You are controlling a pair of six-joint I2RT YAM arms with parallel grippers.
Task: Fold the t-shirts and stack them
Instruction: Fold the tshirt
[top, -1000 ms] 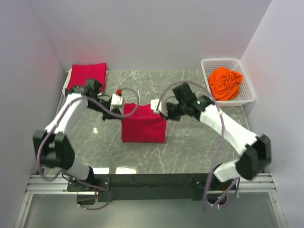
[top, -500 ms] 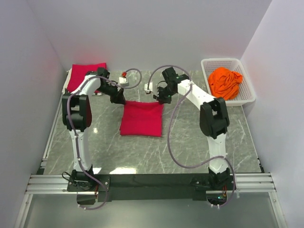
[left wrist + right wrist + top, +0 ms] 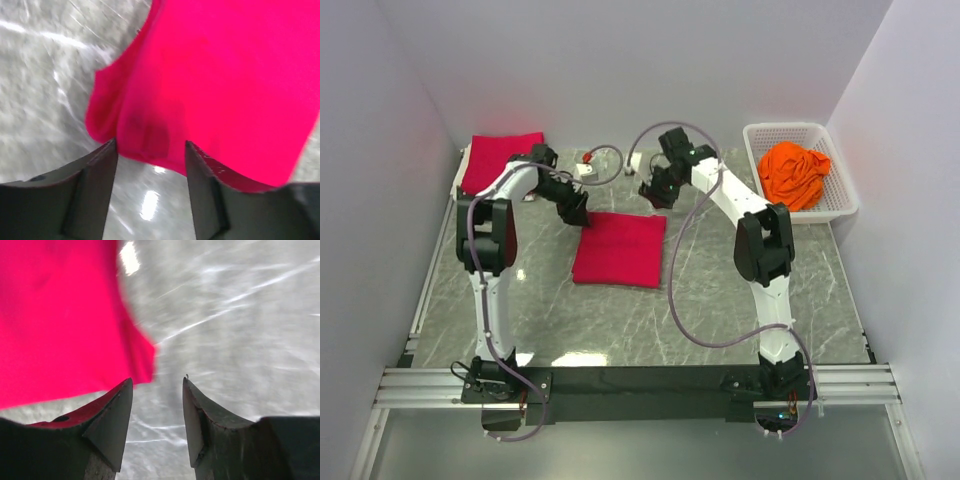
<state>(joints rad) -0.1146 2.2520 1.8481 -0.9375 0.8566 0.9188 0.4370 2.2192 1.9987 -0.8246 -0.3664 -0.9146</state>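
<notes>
Arms drawn back from folded red t-shirt (image 3: 620, 250) | left gripper (image 3: 150, 145), right gripper (image 3: 157, 382): jaws parted, empty | limp cloth; pinch corners.

A folded crimson t-shirt (image 3: 620, 252) lies flat on the counter (image 3: 740, 300), just nearward of the left tool (image 3: 577, 212) and right tool (image 3: 650, 193), apparently unheld.

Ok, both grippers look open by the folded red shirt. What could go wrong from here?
The left gripper sits open right at the edge of the folded red shirt, so pulling away could snag cloth and undo the fold. The right gripper is open over bare table beside a corner; a grasp from there might miss it.
</notes>
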